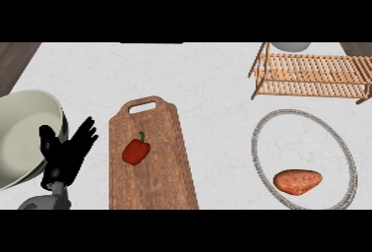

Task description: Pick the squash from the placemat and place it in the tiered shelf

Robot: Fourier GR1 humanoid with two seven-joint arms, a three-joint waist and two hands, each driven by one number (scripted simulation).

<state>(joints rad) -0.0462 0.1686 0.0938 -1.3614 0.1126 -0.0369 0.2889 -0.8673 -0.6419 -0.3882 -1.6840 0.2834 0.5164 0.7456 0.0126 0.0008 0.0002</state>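
Bright, even light, pale counter point(203, 74), faint soft shadows

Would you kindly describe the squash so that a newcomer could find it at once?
Start at the wooden shelf at the far right; just in front lies an oval placemat with a grey rim. The squash sits on its near end, orange-brown and lumpy, unlike the red pepper on the cutting board.
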